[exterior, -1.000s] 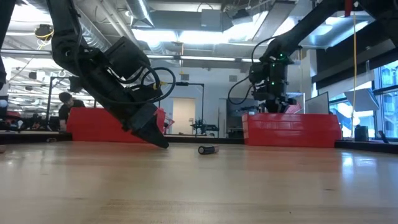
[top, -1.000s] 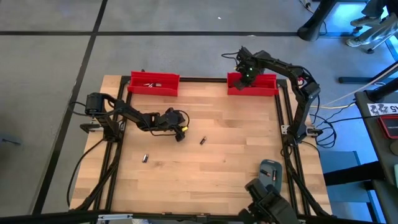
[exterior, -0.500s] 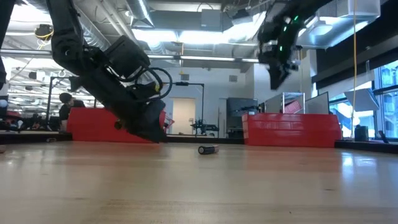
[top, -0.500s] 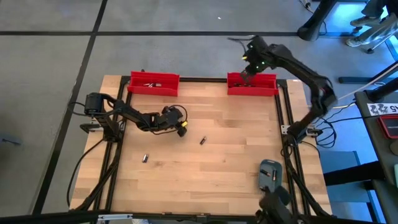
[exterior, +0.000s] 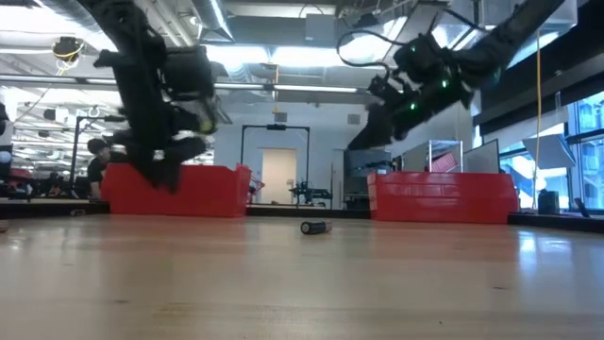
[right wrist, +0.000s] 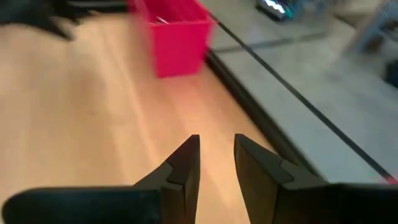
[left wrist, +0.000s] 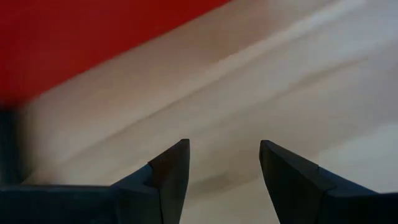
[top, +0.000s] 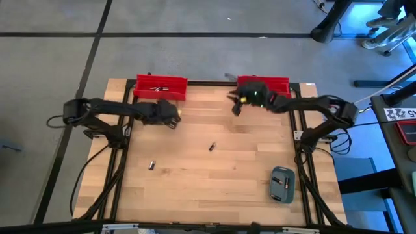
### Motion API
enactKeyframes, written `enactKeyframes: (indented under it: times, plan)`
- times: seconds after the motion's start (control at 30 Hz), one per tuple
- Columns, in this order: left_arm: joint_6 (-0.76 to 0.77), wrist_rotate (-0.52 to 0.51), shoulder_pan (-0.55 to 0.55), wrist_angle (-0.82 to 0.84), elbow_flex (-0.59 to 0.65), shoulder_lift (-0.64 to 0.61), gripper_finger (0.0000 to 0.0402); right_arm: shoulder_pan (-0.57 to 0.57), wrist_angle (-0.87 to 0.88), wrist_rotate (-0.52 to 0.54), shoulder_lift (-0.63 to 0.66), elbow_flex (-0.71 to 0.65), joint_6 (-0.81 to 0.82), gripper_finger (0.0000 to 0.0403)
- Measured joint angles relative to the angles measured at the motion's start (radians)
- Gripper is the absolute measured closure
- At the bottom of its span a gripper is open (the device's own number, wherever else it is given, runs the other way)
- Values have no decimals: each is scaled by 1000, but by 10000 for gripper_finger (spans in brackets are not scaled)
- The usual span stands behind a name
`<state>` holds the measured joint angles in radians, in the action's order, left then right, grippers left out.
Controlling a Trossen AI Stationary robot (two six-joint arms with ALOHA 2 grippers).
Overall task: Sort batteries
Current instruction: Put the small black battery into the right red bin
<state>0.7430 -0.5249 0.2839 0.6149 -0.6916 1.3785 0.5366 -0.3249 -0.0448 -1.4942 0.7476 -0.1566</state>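
Note:
Two batteries lie on their sides on the wooden table [top: 221, 182]: one near the middle [top: 211, 147], also in the low view [exterior: 314, 228], and one toward the near left [top: 151, 165]. My left gripper [top: 173, 117] hangs open just in front of the left red bin [top: 160, 88], above the boards, with nothing between its fingers [left wrist: 224, 155]. My right gripper [top: 234, 107] hovers over the table in front of the right red bin [top: 278, 83], pointing toward the table's left. Its fingers [right wrist: 216, 146] stand a narrow gap apart with nothing in it.
A grey-blue rounded case [top: 282, 184] lies flat at the near right. A dark frame [top: 299, 130] runs along the table's sides. Bare boards lie between the two batteries and the bins. Beyond the far edge the low view shows a person [exterior: 97, 156] in the room.
My left gripper has risen from the boards near the middle battery and swung toward the far edge, up to the left red bin, rolling as it went. My right gripper has come away from over the right red bin toward the table's left, tipping from downward to nearly level.

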Motion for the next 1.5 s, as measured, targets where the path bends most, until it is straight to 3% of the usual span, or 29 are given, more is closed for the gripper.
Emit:
enactKeyframes:
  times: [0.13,0.27,0.57,0.8,1.2,1.5]
  plan:
    - [118,91,171,247,-4,-11,218,-73,-235,0,-84,-65,-7,302]
    - [89,156,344,301,7,1,237,-111,-377,0,-155,-67,-40,302]
    - [-55,158,560,350,4,5,385,-117,-443,11,-188,-66,-85,302]
    - [-69,95,603,432,4,65,399,-118,-442,11,-188,-66,-85,302]
    - [-99,41,597,392,-2,170,400,-118,-441,11,-189,-66,-76,302]
    - [-52,7,508,424,-75,175,401,-118,-441,11,-189,-65,-76,302]
